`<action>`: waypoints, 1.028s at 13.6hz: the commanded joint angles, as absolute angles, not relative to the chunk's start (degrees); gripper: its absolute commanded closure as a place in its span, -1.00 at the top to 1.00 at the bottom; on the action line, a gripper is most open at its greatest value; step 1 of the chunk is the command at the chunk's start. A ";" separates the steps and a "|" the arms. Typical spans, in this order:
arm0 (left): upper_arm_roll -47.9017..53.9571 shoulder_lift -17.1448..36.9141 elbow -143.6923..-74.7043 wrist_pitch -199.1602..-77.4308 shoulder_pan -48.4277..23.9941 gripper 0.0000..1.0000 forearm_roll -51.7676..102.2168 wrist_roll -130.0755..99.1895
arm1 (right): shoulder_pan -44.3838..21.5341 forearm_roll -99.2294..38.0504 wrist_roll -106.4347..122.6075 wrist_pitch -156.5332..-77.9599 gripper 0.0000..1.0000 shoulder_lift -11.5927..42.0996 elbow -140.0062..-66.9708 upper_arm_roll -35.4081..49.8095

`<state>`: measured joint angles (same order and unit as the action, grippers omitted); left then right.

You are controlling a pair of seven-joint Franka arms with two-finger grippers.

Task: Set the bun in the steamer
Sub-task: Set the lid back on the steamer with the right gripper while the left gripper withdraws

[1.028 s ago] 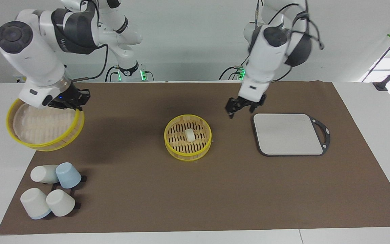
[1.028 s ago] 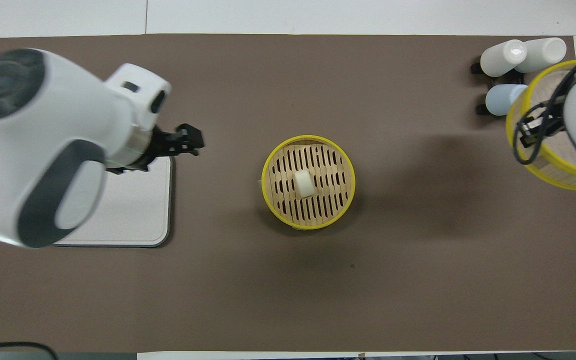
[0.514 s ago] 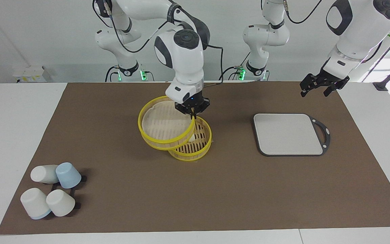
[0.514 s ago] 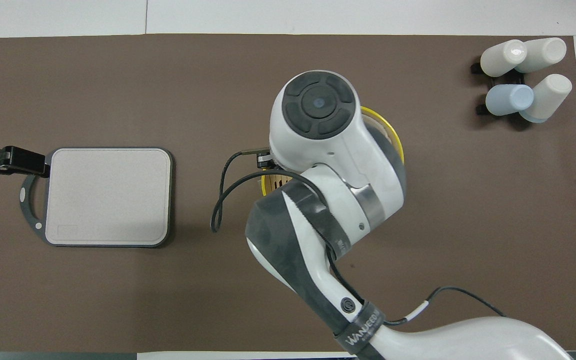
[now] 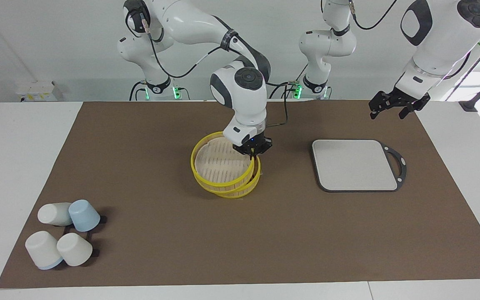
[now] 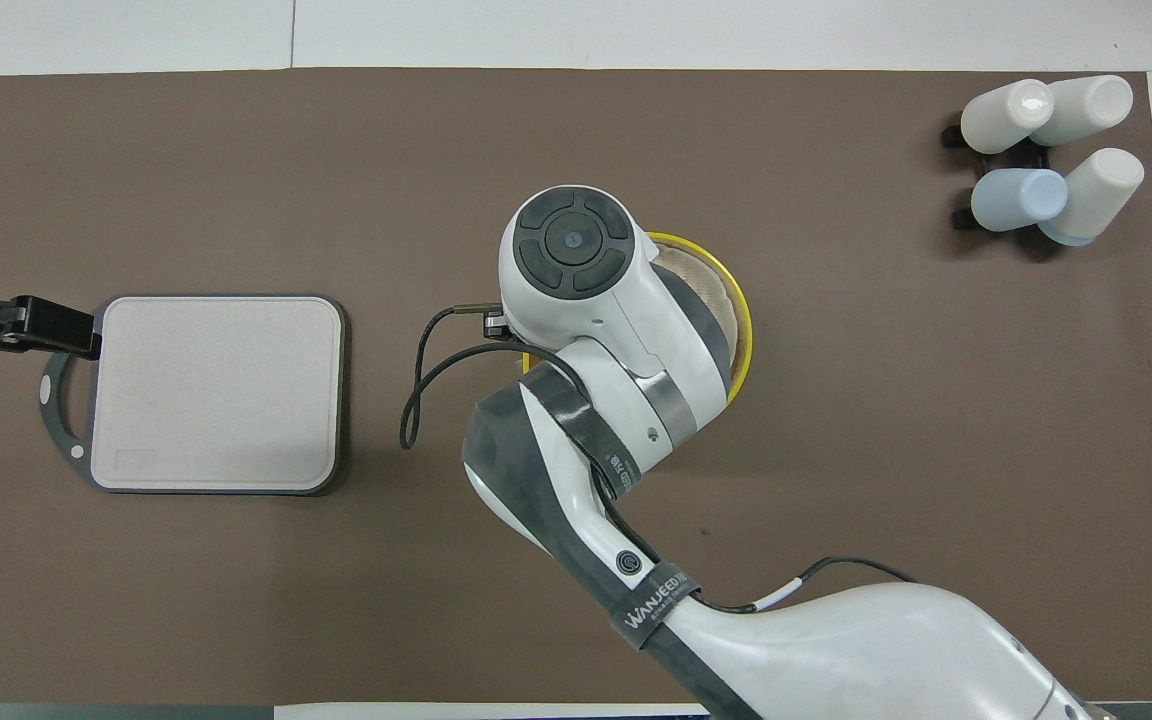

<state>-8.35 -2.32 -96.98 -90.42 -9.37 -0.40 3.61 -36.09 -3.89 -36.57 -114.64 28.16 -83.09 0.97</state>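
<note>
White and blue cups point(image 5: 63, 235) on counter point(image 5: 140, 250) at R arm's end, R gripper point(image 5: 252, 151) fingers pinched on lid point(image 5: 222, 163) rim, lid tilted over steamer point(image 5: 244, 189) just below fingers, bun hidden, grey board point(image 5: 354, 165), L gripper point(image 5: 392, 109) waiting above counter edge, fingers apart.

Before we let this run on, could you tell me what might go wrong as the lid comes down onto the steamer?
The lid hangs tilted from the right pincer, gripped at one rim and offset from the steamer basket, so it may seat crooked, shove the basket sideways, or slip from its edge grip.
</note>
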 commanded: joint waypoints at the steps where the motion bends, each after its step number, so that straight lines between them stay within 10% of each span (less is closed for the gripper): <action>1: -7.91 -1.23 -94.04 -87.72 -8.79 1.00 -1.14 4.66 | -37.88 -5.01 -40.33 -118.29 -1.00 26.98 -86.75 0.70; 8: -8.00 -1.06 -91.06 -84.56 -8.70 1.00 -0.79 4.83 | -38.23 -5.27 -41.05 -120.32 -0.94 27.60 -88.59 0.70; 9: -8.00 -0.88 -90.79 -84.29 -8.70 1.00 -0.36 4.83 | -38.67 -4.58 -40.87 -120.06 0.98 27.34 -88.94 0.70; 14: -8.00 -0.97 -90.79 -84.64 -8.53 1.00 0.09 4.83 | -32.55 -3.25 -39.65 -113.22 1.00 24.02 -82.00 -0.88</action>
<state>-8.32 -2.21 -92.96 -86.21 -9.37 -0.38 3.66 -37.29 -3.58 -40.15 -117.23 27.60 -83.73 -0.88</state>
